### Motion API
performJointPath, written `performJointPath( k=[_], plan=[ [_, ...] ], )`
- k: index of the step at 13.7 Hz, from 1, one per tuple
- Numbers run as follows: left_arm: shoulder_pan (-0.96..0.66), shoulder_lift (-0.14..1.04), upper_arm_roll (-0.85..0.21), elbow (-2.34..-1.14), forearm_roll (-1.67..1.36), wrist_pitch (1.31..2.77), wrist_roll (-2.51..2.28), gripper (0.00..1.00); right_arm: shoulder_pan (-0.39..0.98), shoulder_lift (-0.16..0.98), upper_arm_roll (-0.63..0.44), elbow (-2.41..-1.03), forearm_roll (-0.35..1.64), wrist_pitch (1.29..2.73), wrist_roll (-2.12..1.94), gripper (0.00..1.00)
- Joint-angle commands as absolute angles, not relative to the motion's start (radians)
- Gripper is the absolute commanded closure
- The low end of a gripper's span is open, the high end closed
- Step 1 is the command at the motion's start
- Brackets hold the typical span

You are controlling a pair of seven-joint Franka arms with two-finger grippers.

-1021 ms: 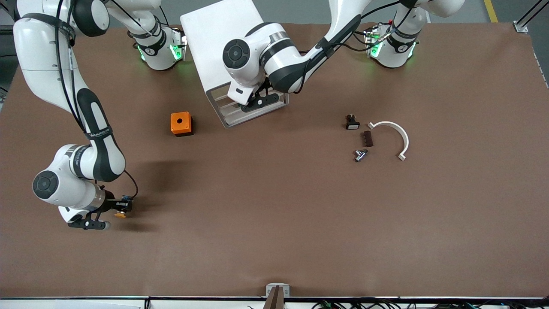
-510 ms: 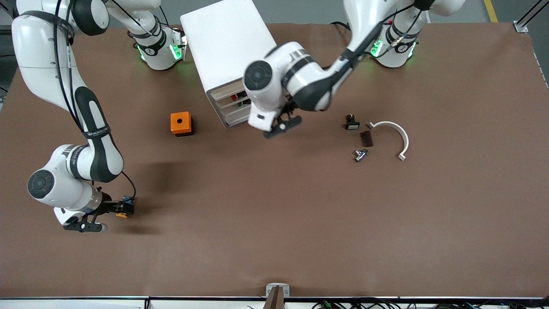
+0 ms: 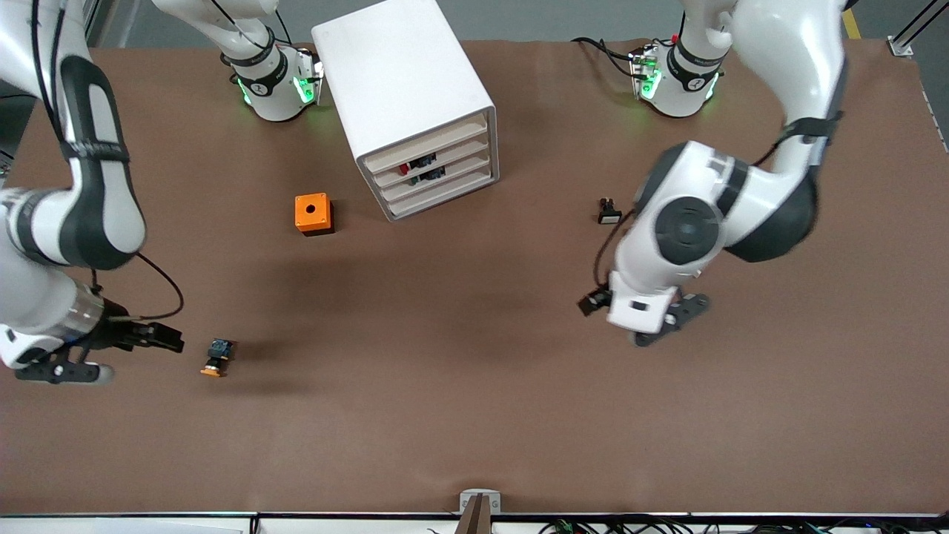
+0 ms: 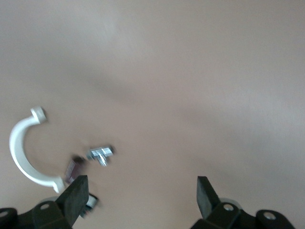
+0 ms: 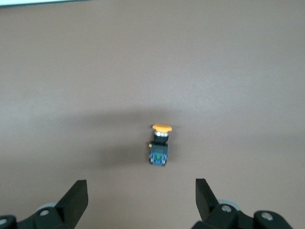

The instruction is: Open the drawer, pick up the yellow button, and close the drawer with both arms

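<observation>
The left arm (image 3: 712, 222) hid the white curved clamp (image 4: 24, 152) and small metal fitting (image 4: 100, 153) in the front view; only the blurred left wrist view showed them. Items inside the cabinet (image 3: 404, 96) drawers were too small to identify. The frame edge cut off the right arm (image 3: 44, 222).

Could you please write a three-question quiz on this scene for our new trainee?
1. True or false: the right gripper is gripping the button.
2. The drawer at the top of the cabinet is: A pulled out, B pushed in, C removed.
3. What is the left gripper over?

Key
1. False: it is open, and the button lies on the table.
2. B.
3. The table, near the white curved clamp and the small metal part.
</observation>
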State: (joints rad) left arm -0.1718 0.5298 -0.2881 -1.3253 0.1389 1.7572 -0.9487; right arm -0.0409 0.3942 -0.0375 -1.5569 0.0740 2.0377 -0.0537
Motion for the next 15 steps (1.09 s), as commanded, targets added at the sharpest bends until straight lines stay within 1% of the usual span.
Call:
performJointPath(
  k=[1,5,9,10,12,13,15],
  plan=[
    [-0.094,0.451,-0.301,-1.345,0.160,1.737,-0.827,0.00,-0.060,0.255,-0.026,-1.605,0.064,1.955,-0.057,0.00],
    [0.007,0.348,-0.302,-1.350,0.160,1.651,-0.631,0.00,-0.075,0.069,-0.026,-1.621,0.055,1.768,-0.049,0.00],
    [0.054,0.272,-0.304,-1.353,0.146,1.588,-0.435,0.00,-0.072,-0.061,-0.021,-1.650,0.049,1.657,-0.035,0.00],
    [0.055,0.250,-0.299,-1.359,0.143,1.568,-0.379,0.00,-0.071,-0.074,-0.020,-1.658,0.049,1.625,-0.034,0.00],
    [0.049,0.155,-0.281,-1.441,0.140,1.557,-0.325,0.00,-0.068,-0.069,-0.018,-1.657,0.049,1.602,-0.035,0.00],
    [0.040,0.111,-0.259,-1.483,0.112,1.557,-0.324,0.00,-0.069,-0.071,-0.017,-1.657,0.052,1.589,-0.034,0.00],
    [-0.013,0.023,-0.178,-1.564,0.043,1.557,-0.318,0.00,-0.069,-0.068,-0.018,-1.657,0.052,1.586,-0.032,0.00]
  ],
)
